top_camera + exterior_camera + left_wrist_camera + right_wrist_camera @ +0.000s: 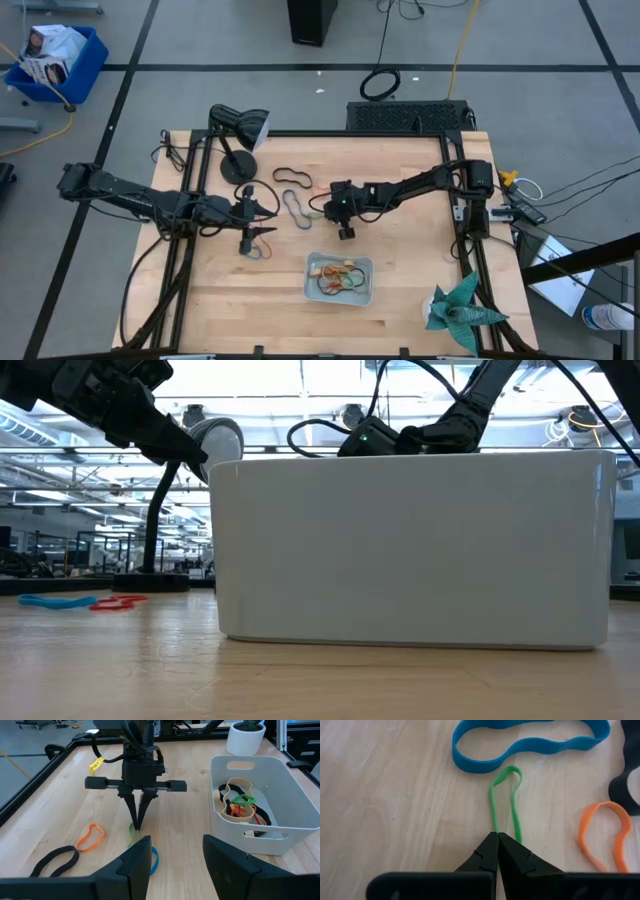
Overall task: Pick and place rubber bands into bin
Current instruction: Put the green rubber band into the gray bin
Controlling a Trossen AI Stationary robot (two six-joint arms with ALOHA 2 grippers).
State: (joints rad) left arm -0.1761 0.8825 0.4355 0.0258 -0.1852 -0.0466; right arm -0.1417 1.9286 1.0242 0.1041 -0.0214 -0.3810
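Now your right hand point(497, 851) is clenched tip-to-tip on the green band point(506, 800), pinching one end of it against the bench point(395, 795). Lift straight up before you travel: the band is floppy and held only at the tips, so a sideways drag could pull it free or snag the blue band point(530, 742) touching its far end. Once it hangs clear, carry it toward 6 o'clock in the high view to the bin point(311, 283), bring the hand down over the middle, and only then let go (several bands already lie inside, so there is no need to reach deep).

The green band lies as a narrow, stretched loop, its long axis running straight out from the fingertips, closed end pointing away at the blue band. An orange band point(602, 837) lies near it to one side, apart from it.

Your left hand point(175, 855) hovers released, fingers well apart, to the left of the right hand, grasping nothing.
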